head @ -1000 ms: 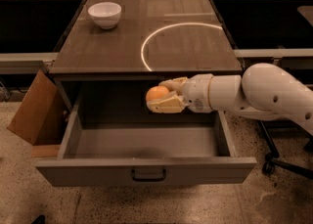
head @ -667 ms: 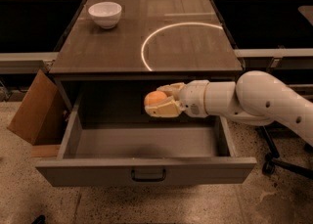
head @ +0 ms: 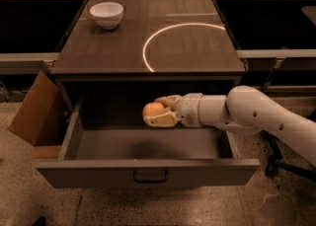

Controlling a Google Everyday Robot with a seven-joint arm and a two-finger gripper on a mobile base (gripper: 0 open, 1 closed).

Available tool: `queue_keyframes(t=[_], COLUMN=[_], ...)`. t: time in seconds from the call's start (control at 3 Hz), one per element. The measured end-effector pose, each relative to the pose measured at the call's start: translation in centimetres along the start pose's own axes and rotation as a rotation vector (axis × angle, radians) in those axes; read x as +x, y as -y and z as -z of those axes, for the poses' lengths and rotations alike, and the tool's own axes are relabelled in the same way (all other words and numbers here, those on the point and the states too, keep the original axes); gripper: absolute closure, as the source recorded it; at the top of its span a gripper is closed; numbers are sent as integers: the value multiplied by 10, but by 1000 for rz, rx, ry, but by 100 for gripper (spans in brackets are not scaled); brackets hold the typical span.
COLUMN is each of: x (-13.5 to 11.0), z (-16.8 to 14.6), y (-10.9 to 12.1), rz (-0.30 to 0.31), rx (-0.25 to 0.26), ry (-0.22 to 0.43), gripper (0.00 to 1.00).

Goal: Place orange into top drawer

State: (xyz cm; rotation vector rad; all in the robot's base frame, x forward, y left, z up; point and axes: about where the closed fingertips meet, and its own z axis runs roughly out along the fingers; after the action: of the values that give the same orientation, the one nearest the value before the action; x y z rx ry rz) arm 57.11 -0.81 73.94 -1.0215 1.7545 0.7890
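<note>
Dim warm overhead light, bright ring (head: 144,55) on tabletop (head: 103,47), hand (head: 158,113) holding orange (head: 150,109) over top drawer (head: 89,173) casts soft shadow (head: 143,146) below

No legible text (claw (head: 155,113) over top drawer (head: 89,173)).

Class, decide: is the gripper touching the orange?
Touching. The camera view shows the gripper closed around the orange, holding it over the open drawer.

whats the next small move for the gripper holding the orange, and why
Probably lower it a little, then open: the gripper is shut on the orange, hanging above the floor of the open top drawer, within its walls.
</note>
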Motion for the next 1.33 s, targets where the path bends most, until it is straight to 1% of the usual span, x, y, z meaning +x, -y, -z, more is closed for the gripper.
queue_keyframes(t=[0.33, 0.67, 1.0, 1.33], x=[19, 35, 47, 56], z=[-19, -35, -46, -54], y=[3, 6, 7, 12], rz=[-24, -65, -95, -110], rx=[-29, -55, -72, -71], ry=[-21, -31, -40, -51], gripper=[100, 84, 61, 38])
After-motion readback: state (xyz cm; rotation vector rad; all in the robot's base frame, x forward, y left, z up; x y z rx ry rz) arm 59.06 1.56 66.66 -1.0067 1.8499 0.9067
